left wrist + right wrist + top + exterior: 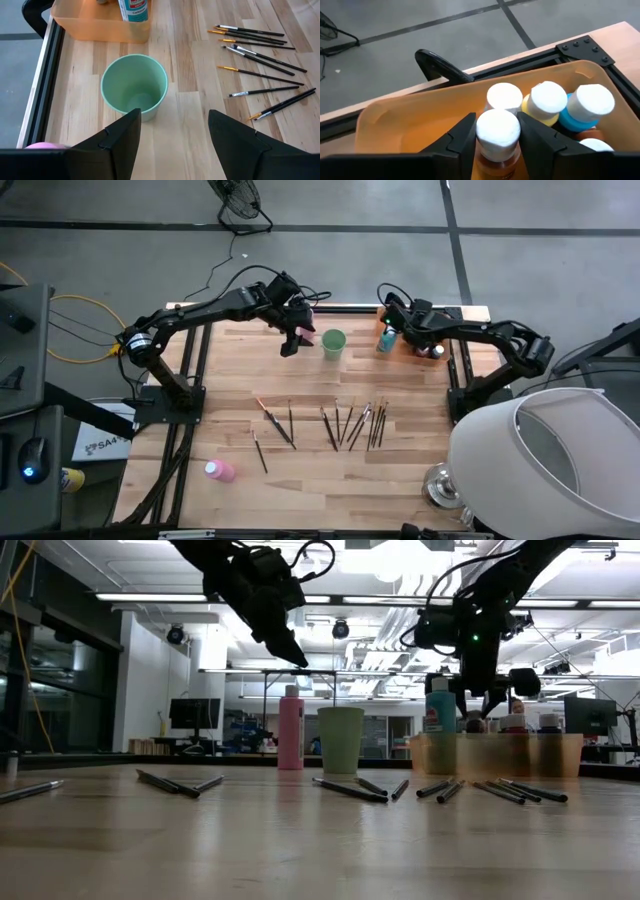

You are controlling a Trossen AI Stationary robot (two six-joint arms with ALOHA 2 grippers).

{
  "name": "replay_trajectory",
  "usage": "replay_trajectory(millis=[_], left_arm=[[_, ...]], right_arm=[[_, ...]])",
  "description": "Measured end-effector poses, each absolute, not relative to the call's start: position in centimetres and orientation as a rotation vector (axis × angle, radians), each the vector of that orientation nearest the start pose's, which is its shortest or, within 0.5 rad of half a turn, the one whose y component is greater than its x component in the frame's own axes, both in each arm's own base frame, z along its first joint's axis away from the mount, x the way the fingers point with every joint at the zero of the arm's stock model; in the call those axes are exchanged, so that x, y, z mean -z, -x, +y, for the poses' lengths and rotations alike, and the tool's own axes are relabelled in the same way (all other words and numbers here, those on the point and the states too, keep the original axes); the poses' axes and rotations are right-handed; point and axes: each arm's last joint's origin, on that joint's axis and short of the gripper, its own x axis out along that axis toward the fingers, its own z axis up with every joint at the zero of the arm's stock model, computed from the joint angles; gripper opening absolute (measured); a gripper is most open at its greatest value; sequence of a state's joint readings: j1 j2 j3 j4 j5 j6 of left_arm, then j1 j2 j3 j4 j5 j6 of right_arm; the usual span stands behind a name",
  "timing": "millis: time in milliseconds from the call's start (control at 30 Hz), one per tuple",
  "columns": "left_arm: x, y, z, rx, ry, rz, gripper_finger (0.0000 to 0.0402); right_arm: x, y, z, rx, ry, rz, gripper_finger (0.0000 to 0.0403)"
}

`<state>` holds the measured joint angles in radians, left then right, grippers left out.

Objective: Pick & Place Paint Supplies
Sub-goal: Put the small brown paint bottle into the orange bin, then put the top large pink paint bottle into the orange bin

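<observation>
My right gripper [497, 131] reaches down into the flat orange tray [395, 125] at the table's far right and is shut on a small white-capped paint bottle. Several more small capped bottles [547, 102] stand in the tray, and a teal bottle [387, 338] stands at its left end. My left gripper [172, 117] hangs open above the table, left of the light green cup [333, 343]. One pink bottle [291, 730] stands upright behind it. Another pink bottle [220, 471] lies on its side at the near left. Thin dark brushes [345, 425] lie flat in a loose row mid-table. My right gripper pinches the small bottle between its two fingers, just below the white cap [498, 127] at the top of the orange-brown body. The fingers come from above, slanting down. The bottle stays upright over the tray; its base is hidden, so whether it stands or hangs cannot be told.
The cup stands between the left gripper and the tray. A large white shade [545, 465] and a metal piece [440, 485] crowd the near right corner. Black frame rails [485, 72] run along the far edge. Bare wood lies between the cup and the brushes.
</observation>
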<state>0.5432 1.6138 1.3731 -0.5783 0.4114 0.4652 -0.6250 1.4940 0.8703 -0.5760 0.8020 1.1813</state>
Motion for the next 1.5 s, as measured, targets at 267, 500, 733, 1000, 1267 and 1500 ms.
replay_trajectory(millis=[267, 500, 733, 1000, 1267, 1500], left_arm=[[-29.83, -30.39, 16.99, 0.047, -0.068, 0.732, 0.0225], [-29.83, -30.39, 17.0, 0.047, -0.069, 0.732, 0.0225], [-29.83, -30.39, 17.0, 0.047, -0.068, 0.732, 0.0225], [-29.83, -30.4, 17.0, 0.047, -0.069, 0.732, 0.0225], [-29.83, -30.39, 16.99, 0.047, -0.068, 0.732, 0.0225], [-29.77, -30.33, 16.97, 0.048, -0.061, 0.74, 0.0225]], right_arm=[[-18.83, -19.95, -16.92, 1.813, -0.727, 0.464, 0.0119], [-18.81, -19.87, -16.86, 1.818, -0.719, 0.476, 0.0131], [-18.81, -19.86, -16.86, 1.817, -0.719, 0.478, 0.0126], [-18.79, -19.89, -16.84, 1.813, -0.728, 0.479, 0.0152], [-18.75, -19.96, -16.74, 1.783, -0.769, 0.499, 0.0165], [-19.7, -19.72, -16.47, 1.763, -0.782, 0.462, 0.0169]])
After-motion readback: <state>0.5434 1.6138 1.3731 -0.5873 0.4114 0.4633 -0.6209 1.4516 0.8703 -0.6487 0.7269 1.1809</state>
